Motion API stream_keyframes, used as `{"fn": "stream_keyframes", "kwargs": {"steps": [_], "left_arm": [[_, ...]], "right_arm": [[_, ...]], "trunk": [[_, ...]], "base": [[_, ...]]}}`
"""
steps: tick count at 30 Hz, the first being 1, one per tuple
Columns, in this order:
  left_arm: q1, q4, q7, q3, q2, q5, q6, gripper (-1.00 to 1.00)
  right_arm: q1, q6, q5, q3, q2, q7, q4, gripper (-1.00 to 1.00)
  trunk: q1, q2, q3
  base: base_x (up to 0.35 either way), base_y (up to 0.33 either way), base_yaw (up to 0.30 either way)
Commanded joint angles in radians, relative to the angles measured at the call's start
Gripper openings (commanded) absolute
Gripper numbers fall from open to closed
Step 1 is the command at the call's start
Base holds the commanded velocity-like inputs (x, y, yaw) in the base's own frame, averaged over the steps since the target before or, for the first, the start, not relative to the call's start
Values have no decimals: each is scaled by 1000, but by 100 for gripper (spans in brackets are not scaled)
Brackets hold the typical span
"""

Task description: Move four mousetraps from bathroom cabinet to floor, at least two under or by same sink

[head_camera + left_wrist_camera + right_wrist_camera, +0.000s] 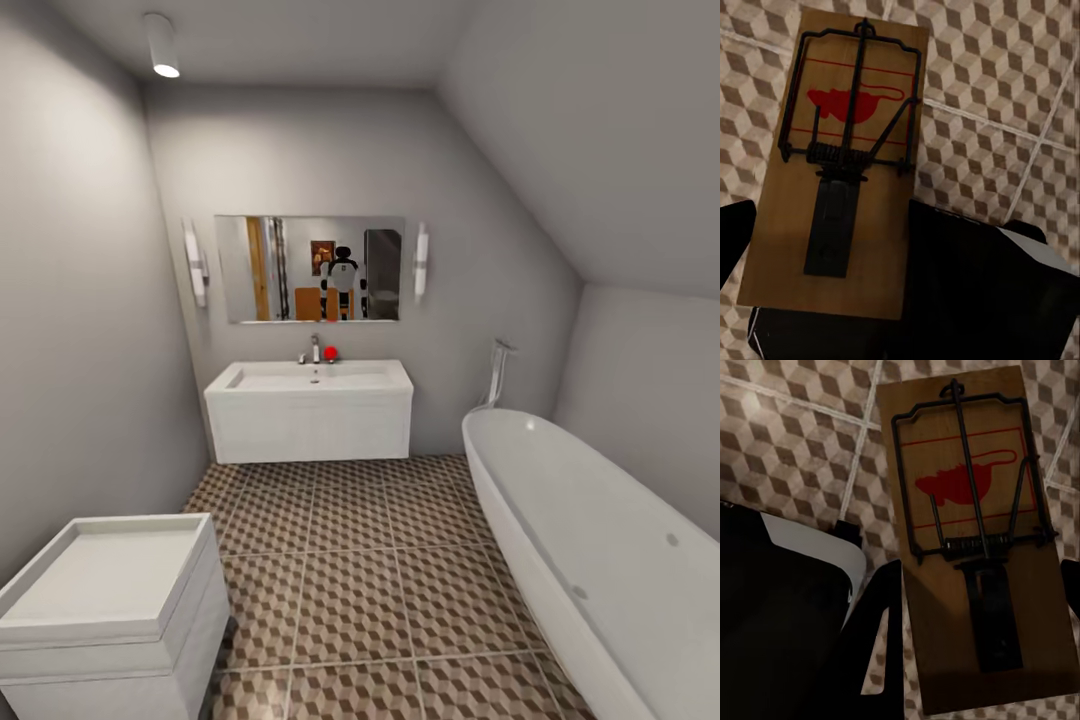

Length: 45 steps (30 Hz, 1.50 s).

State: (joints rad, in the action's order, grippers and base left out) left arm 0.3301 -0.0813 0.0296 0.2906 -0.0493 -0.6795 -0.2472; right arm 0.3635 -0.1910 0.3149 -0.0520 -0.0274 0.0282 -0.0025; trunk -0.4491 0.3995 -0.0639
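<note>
From the head view we looked across the bathroom floor [350, 560], tiled in a brown, beige and white cube pattern, toward the white wall-hung sink [310, 412] at the far wall. A chrome tap [315, 348] stood at its back edge with a small red object [330, 352] just beside it, and a mirror [308, 268] hung above. A white oval bathtub [590, 540] ran along the right, and a small white drawer unit [110, 610] stood near on the left.

In the left wrist view our left tool [825, 247] held a mousetrap [840, 165], a tan board with a red mouse print and dark wire, one dark finger [735, 240] showing at its edge, above the tiles. In the right wrist view our right tool [982, 607] likewise held a second mousetrap [975, 532], a finger [881, 637] pressed along its side, over the same tiling.
</note>
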Motion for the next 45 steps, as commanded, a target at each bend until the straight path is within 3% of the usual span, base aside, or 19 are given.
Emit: {"fn": "stream_keyframes", "kwargs": {"steps": [1,5,9,20,45], "left_arm": [[1,-6,-19,9,6,-3,-16,-100],[2,-11,-74,8,12,-2,-24,-100],[3,-14,-90,7,13,-2,-26,-100],[4,-15,-100,8,14,0,-26,-100],[4,-12,-92,9,25,20,-18,-100]], "right_arm": [[3,-5,3,-5,0,6,0,-100],[13,-9,2,-5,0,7,-1,-100],[32,-12,1,-5,2,7,-16,-100],[47,-47,1,-5,6,12,-83,-100],[45,-48,-24,-10,10,28,-79,-100]], "trunk": [[-1,1,0],[-1,1,0],[-1,1,0],[-1,1,0],[-1,1,0]], "base": [[337,0,0],[337,0,0],[337,0,0],[337,0,0],[337,-4,0]]}}
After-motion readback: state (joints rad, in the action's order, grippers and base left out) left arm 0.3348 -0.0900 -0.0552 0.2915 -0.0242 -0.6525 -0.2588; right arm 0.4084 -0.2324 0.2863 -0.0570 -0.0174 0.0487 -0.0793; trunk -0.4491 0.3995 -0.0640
